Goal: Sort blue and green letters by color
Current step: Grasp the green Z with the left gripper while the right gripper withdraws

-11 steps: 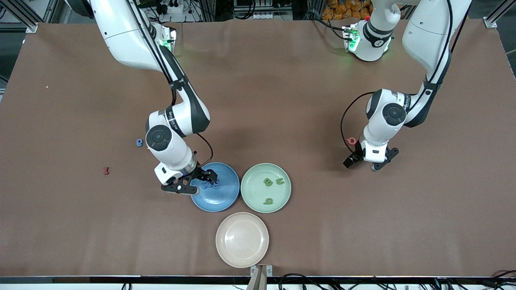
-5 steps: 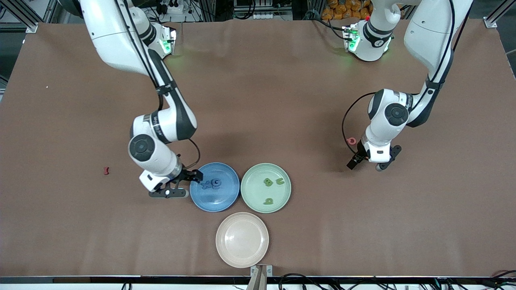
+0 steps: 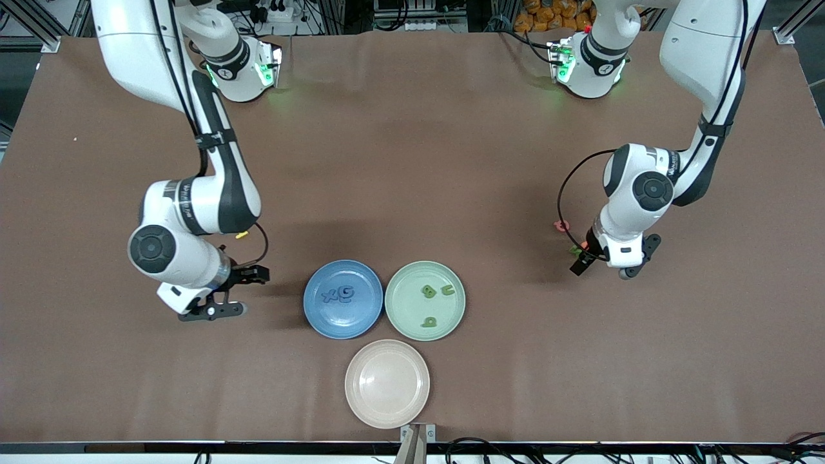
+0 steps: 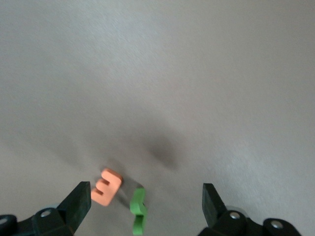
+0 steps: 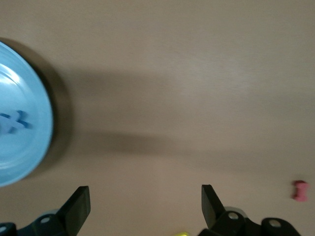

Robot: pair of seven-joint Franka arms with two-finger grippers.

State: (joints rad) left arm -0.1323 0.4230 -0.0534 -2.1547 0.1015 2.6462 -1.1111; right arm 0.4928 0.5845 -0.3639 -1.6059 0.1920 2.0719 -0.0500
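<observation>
Having dropped the blue G beside the x on the blue plate, the right end effector is swinging away, spread and empty, toward the right arm's end of the counter, while the left end effector, also spread, is shifting over a green letter beside an orange one.

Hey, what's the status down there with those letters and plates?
Both grippers open, empty. Left gripper over a green letter beside an orange letter. Right gripper beside the blue plate. Nothing blocking.
</observation>
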